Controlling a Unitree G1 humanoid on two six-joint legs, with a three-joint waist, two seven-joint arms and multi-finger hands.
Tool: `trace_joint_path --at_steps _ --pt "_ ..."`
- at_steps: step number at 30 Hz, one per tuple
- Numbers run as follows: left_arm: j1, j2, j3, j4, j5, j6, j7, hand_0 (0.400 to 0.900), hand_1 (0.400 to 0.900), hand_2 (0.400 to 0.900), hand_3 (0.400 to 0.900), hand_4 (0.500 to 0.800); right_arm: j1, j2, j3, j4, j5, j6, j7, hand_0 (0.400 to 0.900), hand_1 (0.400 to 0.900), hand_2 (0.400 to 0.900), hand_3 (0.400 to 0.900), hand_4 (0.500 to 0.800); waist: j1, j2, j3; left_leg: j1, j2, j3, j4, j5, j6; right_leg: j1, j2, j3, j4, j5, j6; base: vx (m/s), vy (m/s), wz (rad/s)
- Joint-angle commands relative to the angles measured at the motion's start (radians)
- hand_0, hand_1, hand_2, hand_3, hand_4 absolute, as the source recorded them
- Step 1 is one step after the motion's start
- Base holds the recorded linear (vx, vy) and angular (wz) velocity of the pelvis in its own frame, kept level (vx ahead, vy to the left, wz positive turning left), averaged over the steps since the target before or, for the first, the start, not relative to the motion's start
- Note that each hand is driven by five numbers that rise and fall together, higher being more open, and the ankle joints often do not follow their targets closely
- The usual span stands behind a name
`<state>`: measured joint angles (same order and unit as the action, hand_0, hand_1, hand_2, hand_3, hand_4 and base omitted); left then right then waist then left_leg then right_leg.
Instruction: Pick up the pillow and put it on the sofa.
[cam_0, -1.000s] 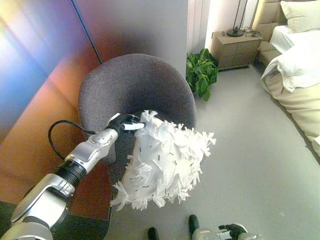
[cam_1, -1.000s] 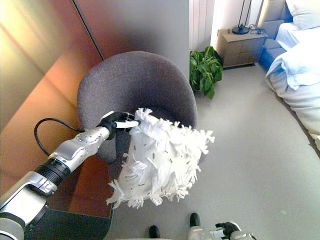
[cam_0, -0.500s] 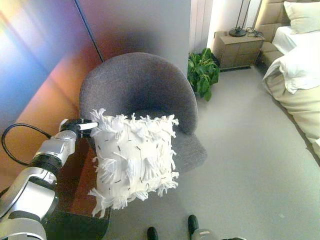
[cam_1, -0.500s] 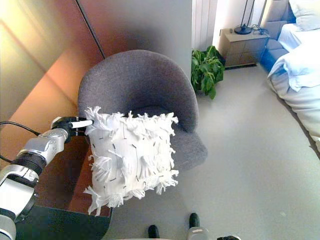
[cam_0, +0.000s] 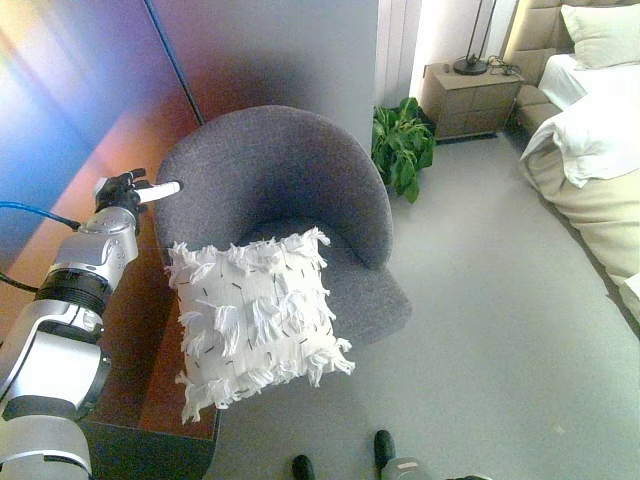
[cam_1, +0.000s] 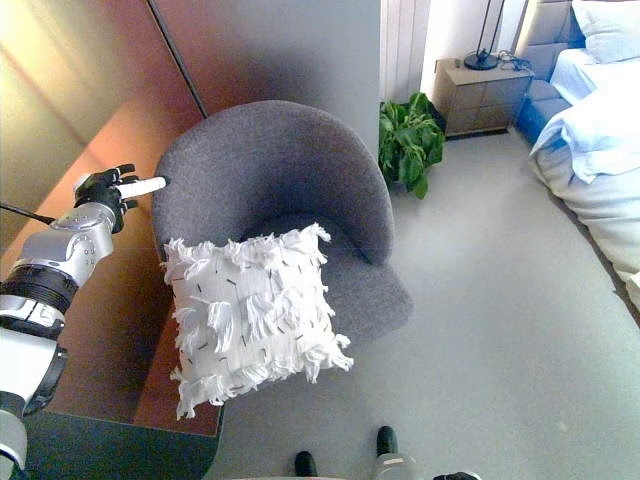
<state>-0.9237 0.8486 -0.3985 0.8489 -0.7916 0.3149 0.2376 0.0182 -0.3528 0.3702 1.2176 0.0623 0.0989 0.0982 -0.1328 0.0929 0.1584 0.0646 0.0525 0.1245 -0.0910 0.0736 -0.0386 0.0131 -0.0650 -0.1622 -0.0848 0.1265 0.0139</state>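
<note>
Pillow below left hand (apart).

one white fringed pillow | one grey tub chair | one potted plant | one wooden nightstand | one black lamp base | one bed | one bed pillow | one robot hand

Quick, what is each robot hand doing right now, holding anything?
Left robot hand: open, holding nothing, raised beside the chair, apart from the pillow.
Right robot hand: not in view.
</note>
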Motion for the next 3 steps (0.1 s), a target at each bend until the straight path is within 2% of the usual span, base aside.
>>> trace_joint_path --at_steps 1,3 --pt "-0.134 0.094 0.097 -0.032 -0.021 -0.086 -0.007 0.9 0.9 0.9 0.9 0.8 0.024 -0.026 0.029 0.024 -0.044 -0.017 0.018 0.9 0.9 0.9 0.9 0.8 0.009 -0.002 -0.057 0.002 -0.029 0.019 0.065 -0.109 -0.006 0.027 -0.037 0.067 0.101 -0.172 0.097 0.0 0.0 0.0" --pt "-0.118 0.086 0.104 -0.046 -0.005 -0.079 -0.012 0.9 0.9 0.9 0.9 0.8 0.023 -0.022 0.028 0.028 -0.049 -0.02 0.019 0.9 0.9 0.9 0.9 0.8 0.013 -0.004 -0.061 0.005 -0.028 0.016 0.065 -0.11 -0.006 0.032 -0.036 0.065 0.099 -0.174 0.096 0.0 0.0 0.0"
